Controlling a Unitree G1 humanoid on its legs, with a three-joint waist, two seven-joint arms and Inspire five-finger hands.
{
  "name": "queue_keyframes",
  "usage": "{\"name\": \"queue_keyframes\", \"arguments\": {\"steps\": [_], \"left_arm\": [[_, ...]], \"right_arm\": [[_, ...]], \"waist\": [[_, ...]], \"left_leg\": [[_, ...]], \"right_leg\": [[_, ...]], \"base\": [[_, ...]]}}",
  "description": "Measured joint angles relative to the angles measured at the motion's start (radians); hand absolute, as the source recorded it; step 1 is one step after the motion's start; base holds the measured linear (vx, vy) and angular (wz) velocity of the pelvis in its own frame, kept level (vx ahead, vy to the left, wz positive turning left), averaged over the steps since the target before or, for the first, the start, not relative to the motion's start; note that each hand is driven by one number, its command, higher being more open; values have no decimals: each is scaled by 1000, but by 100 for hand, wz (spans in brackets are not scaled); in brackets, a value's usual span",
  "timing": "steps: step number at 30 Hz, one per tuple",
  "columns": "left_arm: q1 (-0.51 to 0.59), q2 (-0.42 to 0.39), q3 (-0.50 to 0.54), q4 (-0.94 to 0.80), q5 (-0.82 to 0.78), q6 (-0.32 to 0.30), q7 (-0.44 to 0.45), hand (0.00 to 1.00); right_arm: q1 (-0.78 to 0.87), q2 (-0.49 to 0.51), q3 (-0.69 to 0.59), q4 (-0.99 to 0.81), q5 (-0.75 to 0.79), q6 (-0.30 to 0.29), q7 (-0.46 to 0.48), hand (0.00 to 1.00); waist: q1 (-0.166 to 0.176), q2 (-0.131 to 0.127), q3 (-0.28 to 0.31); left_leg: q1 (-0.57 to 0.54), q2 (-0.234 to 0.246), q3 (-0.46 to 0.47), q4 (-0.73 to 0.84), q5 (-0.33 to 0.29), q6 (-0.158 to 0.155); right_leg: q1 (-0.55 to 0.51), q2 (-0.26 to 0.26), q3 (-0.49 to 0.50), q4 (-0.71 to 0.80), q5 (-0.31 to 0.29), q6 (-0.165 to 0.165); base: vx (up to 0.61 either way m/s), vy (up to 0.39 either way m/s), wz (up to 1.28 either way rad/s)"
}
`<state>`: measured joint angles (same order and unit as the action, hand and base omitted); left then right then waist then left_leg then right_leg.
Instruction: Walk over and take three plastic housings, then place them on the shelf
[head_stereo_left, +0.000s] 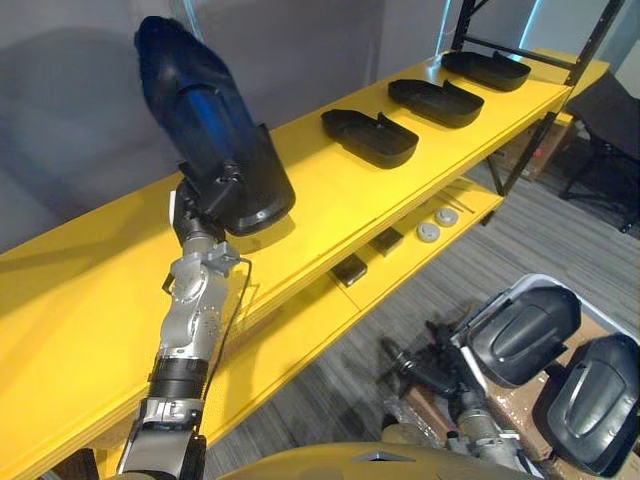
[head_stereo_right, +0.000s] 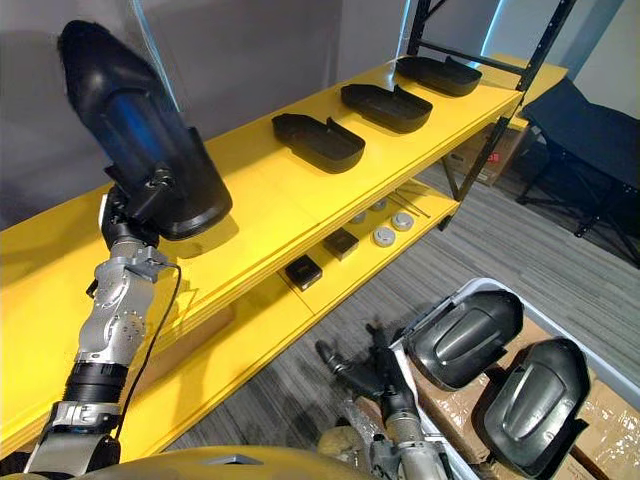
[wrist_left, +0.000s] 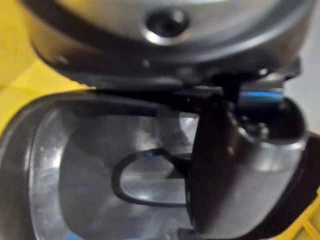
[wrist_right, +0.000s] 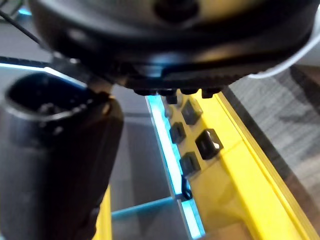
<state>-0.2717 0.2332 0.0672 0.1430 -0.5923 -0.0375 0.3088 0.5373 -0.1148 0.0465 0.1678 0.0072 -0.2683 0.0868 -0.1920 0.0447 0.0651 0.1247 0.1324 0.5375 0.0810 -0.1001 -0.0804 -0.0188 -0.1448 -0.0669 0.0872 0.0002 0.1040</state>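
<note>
Where the long yellow shelf (head_stereo_left: 330, 195) runs away to the right, its top board carries three black plastic housings in a row, each lying hollow side up and apart from the others: the nearest housing (head_stereo_left: 370, 137), the middle housing (head_stereo_left: 436, 101) and the farthest housing (head_stereo_left: 487, 69). Below it, a lower shelf board (head_stereo_left: 400, 270) juts forward. On the floor at the right, a pale bin (head_stereo_right: 497, 284) holds two more housings side by side, domed side up, the left bin housing (head_stereo_left: 525, 335) and the right bin housing (head_stereo_left: 595, 390).

A sixth housing, the held housing (head_stereo_left: 205, 110), stands tilted above the near end of the top board, its broad end down just above the surface. The left robot hand (head_stereo_left: 207, 203) has its fingers and thumb closed round that lower end. The right robot hand (head_stereo_left: 430, 362) hangs low beside the bin, its fingers loosely spread and gripping nothing.

On the lower board lie four small black boxes (head_stereo_left: 349, 269) and four grey discs (head_stereo_left: 428, 231).
</note>
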Motion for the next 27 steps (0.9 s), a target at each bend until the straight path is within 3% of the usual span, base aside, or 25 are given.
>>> {"name": "queue_keyframes", "arguments": {"steps": [9, 20, 21, 27], "left_arm": [[-37, 21, -16, 213, -80, 92, -52, 0], [-159, 54, -72, 260, -82, 101, -80, 0], [-179, 59, -72, 268, -82, 99, -72, 100], [-244, 91, -100, 323, -82, 108, -35, 100]], "right_arm": [[-11, -33, 104, 102, 0, 20, 36, 100], [-50, -79, 168, 115, 10, 19, 11, 100], [-54, -79, 168, 115, 10, 18, 7, 100], [-54, -84, 173, 115, 32, 8, -16, 100]], "waist": [[-7, -13, 9], [-18, -40, 61], [-21, -41, 70], [-36, -34, 90]], "left_leg": [[-25, -3, -8, 2, 8, 3], [-53, -3, -11, 4, 22, 6], [-56, -4, -10, 4, 23, 7], [-51, -2, -5, 4, 24, 7]], "right_leg": [[-35, 0, 5, 17, -3, -5], [-63, -1, 8, 17, 4, -10], [-66, -1, 10, 16, 9, -7], [-63, 2, 14, 14, 16, -6]], "base": [[0, 0, 0], [-43, -11, 0], [0, 0, 0], [0, 1, -2]]}}
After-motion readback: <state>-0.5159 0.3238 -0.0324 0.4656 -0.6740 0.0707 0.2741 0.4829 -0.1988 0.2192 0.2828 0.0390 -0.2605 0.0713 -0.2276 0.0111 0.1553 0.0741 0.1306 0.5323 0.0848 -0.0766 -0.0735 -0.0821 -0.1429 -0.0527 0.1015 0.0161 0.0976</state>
